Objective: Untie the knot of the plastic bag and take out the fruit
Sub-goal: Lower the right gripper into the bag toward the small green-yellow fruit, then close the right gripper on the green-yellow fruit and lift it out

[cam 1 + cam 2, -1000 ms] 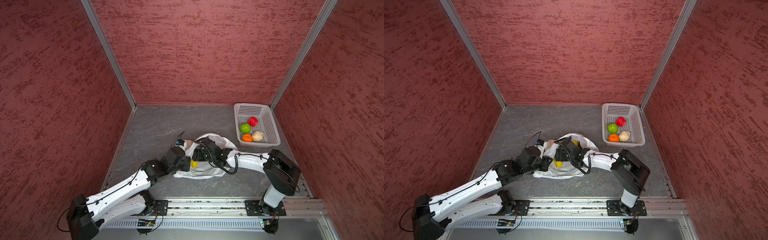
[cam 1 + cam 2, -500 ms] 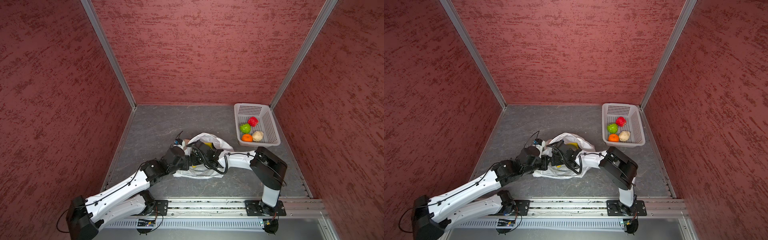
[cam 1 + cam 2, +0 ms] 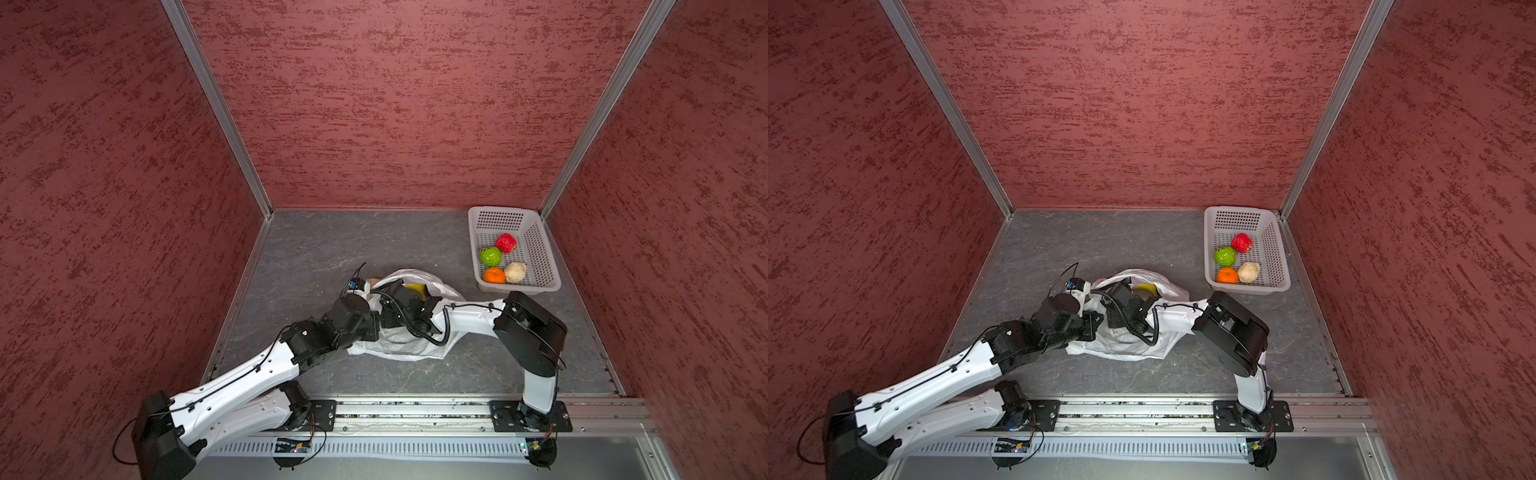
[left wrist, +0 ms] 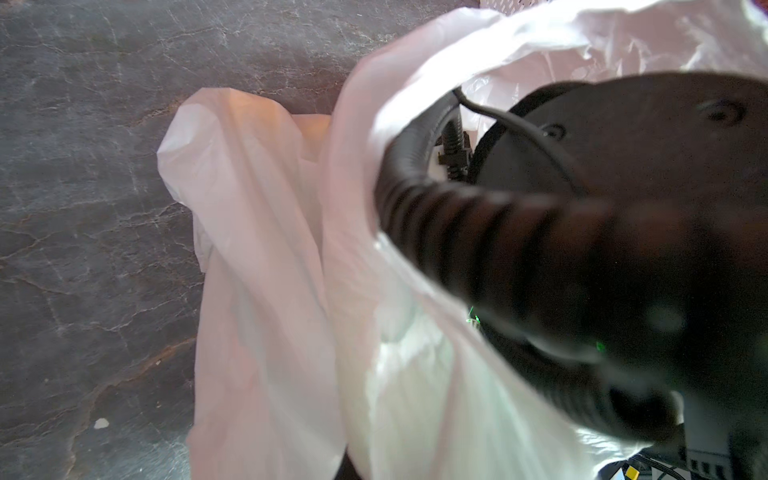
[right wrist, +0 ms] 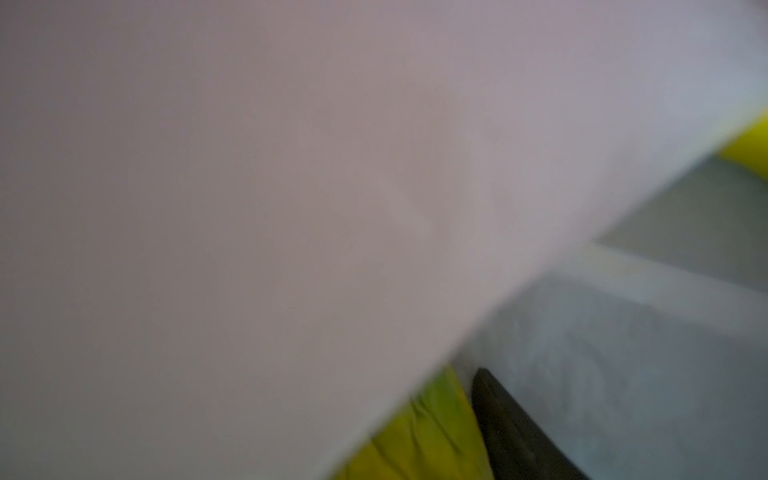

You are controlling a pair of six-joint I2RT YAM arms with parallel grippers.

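Both top views gave me the plastic bag point(image 3: 399, 347) lying on the table point(image 3: 311, 249) near the middle. Its mouth gaped toward the far side, close beside the white basket point(image 3: 536, 249) in the far right corner. In that basket sat a red berry point(image 3: 506, 242), a green apple point(image 3: 490, 256), an orange ball point(image 3: 494, 275) and a beige round piece point(image 3: 515, 272), the last two side by side by the near wall.

My right tool point(image 3: 395, 293) was down inside the bag's mouth, just beside a yellow banana point(image 3: 415, 288), and there the top views ran out, its tips buried in plastic. The right wrist camera helped little. It had a blurred sheet of bag right across the lens and one dark finger point(image 5: 519, 428) beside a yellow-green piece point(image 5: 424, 436). Touching or apart, I couldn't say, so whether that tool was open or gripping I could not tell.

My left tool point(image 3: 371, 324) sat at the bag's left edge, clamped tight on the plastic. Its own wrist camera hid its tips but gave what nothing else did. A loose handle loop point(image 4: 232, 187) was draped onto the table, and the bag's rim stood up around the right arm point(image 4: 623, 187) and its coiled cable point(image 4: 457, 216).
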